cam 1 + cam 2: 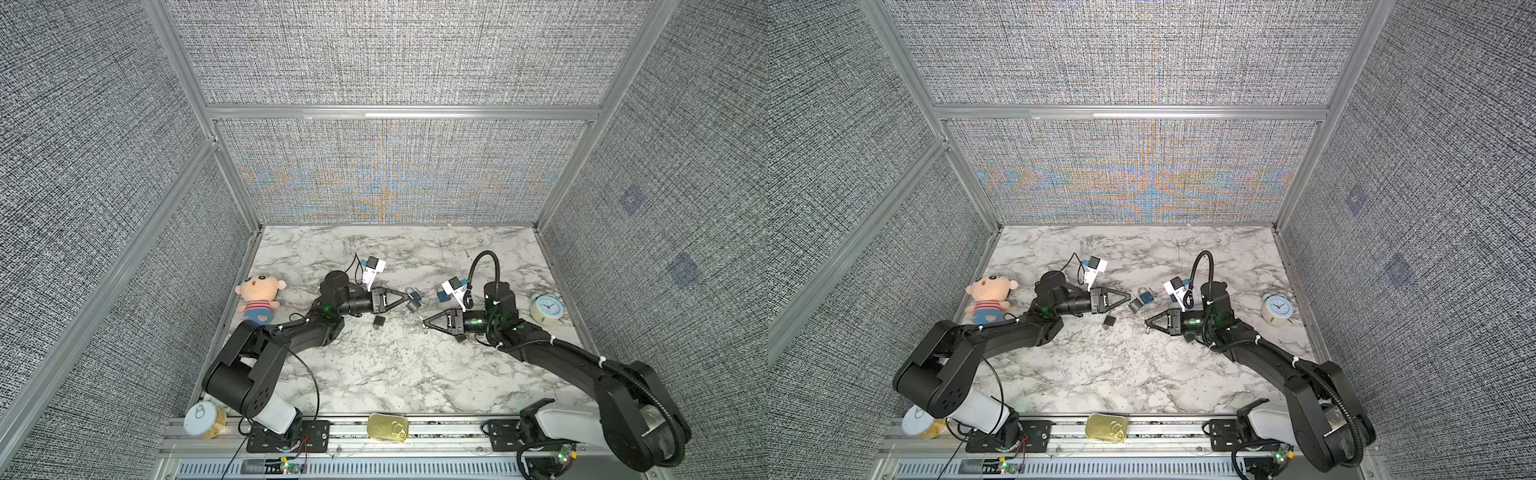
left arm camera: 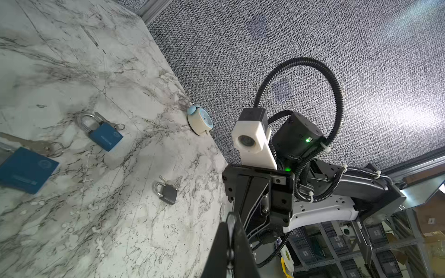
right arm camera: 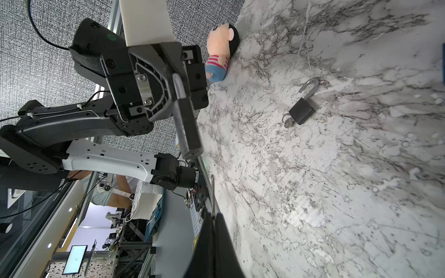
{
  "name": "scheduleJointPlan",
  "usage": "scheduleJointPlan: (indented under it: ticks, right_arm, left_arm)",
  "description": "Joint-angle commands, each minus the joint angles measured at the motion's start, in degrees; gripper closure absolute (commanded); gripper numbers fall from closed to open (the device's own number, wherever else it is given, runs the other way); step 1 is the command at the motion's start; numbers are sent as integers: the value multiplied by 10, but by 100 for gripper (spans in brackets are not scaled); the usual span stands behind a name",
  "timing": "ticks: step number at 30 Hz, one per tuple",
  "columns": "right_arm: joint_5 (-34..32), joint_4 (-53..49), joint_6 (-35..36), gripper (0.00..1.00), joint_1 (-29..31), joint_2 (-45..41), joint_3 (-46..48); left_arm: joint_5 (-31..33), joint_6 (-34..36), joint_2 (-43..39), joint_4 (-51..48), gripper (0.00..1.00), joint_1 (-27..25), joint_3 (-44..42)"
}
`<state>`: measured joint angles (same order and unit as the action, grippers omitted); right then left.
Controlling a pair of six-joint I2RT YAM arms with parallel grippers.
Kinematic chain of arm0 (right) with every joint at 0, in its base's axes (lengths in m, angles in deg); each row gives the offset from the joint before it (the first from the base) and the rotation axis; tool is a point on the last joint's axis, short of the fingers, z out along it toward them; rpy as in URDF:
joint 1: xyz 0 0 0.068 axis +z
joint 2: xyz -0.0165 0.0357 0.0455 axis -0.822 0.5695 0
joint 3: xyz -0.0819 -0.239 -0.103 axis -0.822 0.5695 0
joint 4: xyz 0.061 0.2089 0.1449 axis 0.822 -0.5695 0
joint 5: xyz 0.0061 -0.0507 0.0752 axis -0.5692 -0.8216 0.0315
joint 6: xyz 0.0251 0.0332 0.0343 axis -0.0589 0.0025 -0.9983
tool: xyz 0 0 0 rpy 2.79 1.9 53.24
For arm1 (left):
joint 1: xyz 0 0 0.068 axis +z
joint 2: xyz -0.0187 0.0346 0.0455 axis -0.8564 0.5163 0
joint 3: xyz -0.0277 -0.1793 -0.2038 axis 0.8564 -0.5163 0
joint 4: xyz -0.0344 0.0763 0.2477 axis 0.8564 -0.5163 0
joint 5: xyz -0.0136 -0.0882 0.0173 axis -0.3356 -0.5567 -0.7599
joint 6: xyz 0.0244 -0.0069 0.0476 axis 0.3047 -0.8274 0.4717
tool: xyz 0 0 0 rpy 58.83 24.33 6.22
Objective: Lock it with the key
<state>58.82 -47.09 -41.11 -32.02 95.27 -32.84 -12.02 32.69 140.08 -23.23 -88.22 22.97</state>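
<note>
One open-shackled padlock, right wrist view

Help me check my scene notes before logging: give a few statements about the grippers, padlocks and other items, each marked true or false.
1. The left gripper is shut on the shackle of a grey padlock. True.
2. The alarm clock stands right beside the plush toy. False: they sit at opposite sides of the table.
3. The black padlock lying on the table has its shackle open. True.
4. The right gripper is wide open and empty. False: it is shut, with a thin key sticking out of its tips.
</note>
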Motion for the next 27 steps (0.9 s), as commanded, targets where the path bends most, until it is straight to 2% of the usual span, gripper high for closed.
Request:
scheduleJointPlan:
  ticks: [1,7,13,20,27]
  right_arm:
    - [-1,3,-4,100,-3,-4,2]
    - [-1,-17,3,100,-11,-18,0]
    - [-17,-86,32,100,-24,-49,-11]
    - [-49,-174,66,100,-33,-75,-29]
    - [-59,-199,70,100,-38,-85,-29]
  left_arm:
    - [-1,10,-6,15,100,2,1]
    - [12,68,-28,-75,100,2,11]
    - [36,134,-50,-191,100,2,18]
    - [56,178,-70,-276,100,-8,16]
    - [79,205,-69,-325,100,-37,20]
